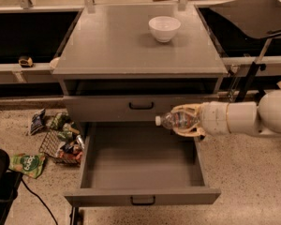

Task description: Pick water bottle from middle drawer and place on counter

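- Far left, on speckled floor: crumpled snack bags [30,164] beside a small wire basket [61,146].
- Centre, low: middle drawer [140,168], pulled well out; grey metal, bare flat floor, low side walls, small black handle on the front.
- Above it: counter [112,50], a smooth grey slab slightly overhanging the cabinet, with a round white bowl [164,28] toward the back right.
- Right of centre: water bottle [169,120], clear plastic with a white cap, held in the air above the drawer's right wall and below counter level; long axis level, cap pointing left.
- Just right: gripper [186,121], pale fingers pinching the bottle's body.
- Probably needed next: up and left onto the counter, tipped upright, clear of the bowl.
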Tool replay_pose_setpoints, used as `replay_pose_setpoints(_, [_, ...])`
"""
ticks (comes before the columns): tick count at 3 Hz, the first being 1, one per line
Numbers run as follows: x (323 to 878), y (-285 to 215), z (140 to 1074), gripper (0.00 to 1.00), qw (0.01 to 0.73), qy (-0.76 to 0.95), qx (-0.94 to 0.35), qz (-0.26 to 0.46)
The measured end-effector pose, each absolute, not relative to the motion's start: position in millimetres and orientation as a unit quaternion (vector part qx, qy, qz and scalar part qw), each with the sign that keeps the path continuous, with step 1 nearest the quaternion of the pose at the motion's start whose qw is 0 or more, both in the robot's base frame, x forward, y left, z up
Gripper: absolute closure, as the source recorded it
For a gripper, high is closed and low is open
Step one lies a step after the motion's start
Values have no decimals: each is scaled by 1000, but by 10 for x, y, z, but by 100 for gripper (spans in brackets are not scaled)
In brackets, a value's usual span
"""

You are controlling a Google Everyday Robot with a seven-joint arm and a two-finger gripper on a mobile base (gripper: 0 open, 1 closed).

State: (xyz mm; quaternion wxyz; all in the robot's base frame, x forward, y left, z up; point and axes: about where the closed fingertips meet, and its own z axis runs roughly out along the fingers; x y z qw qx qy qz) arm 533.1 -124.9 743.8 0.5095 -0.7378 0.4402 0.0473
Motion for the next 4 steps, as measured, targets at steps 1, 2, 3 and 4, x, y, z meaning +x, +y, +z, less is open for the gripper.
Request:
replay_pose_setpoints(1, [5257, -1288, 7963, 100, 485, 418, -768, -4])
replay_pose_setpoints(2, [5241, -1265, 8064, 100, 482, 413, -773, -12])
replay_pose_setpoints(3, [5348, -1261, 8238, 100, 489, 409, -770, -14])
replay_pose_setpoints(4, [5585, -1253, 8680, 100, 501, 387, -774, -25])
